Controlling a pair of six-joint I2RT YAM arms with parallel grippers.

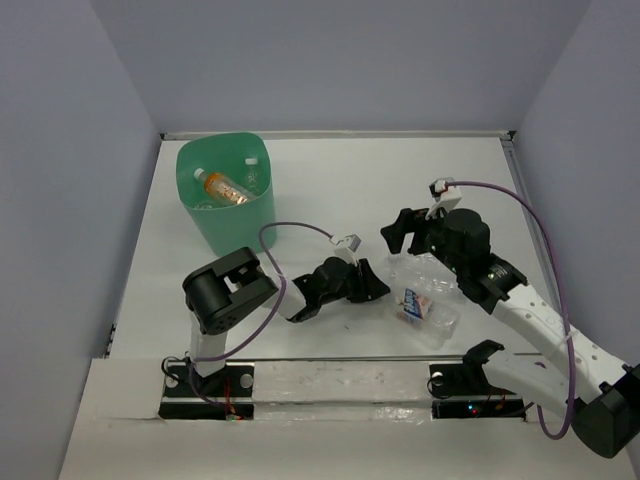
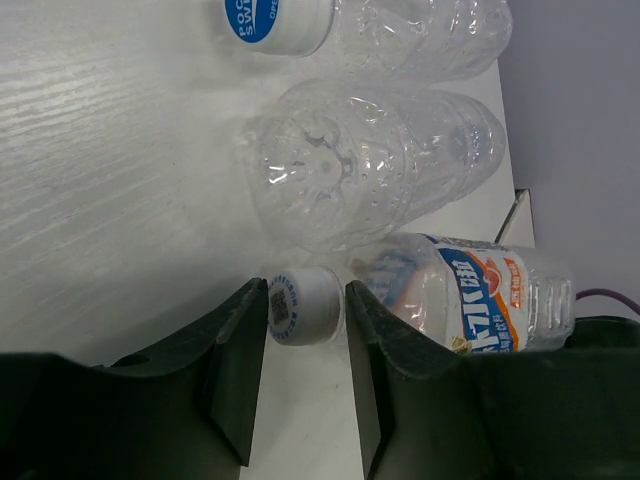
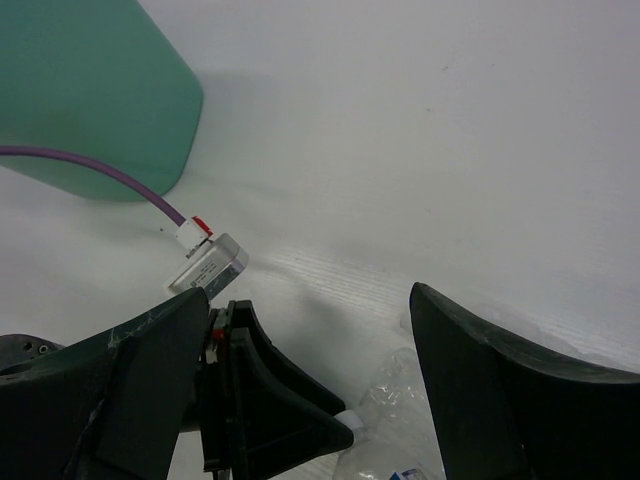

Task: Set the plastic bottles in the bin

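Note:
The mint-green bin (image 1: 215, 225) stands at the back left and holds an orange bottle (image 1: 225, 188) and a clear one (image 1: 254, 175). A clear bottle with a blue-white label (image 1: 420, 305) lies at the front right of the table beside two crumpled clear bottles (image 1: 415, 270). My left gripper (image 1: 383, 290) is low at the labelled bottle's cap end. In the left wrist view its jaws (image 2: 305, 320) stand slightly apart either side of the white cap (image 2: 303, 305). The labelled bottle (image 2: 480, 295) lies to the right. My right gripper (image 1: 400, 232) hovers wide open and empty above the clear bottles.
The left wrist view shows a clear bottle base-on (image 2: 370, 160) and another with a blue cap (image 2: 275, 20) beyond it. The right wrist view shows the bin's wall (image 3: 90, 90), the left arm's purple cable (image 3: 110, 180) and a clear bottle (image 3: 410, 390). Walls enclose the table.

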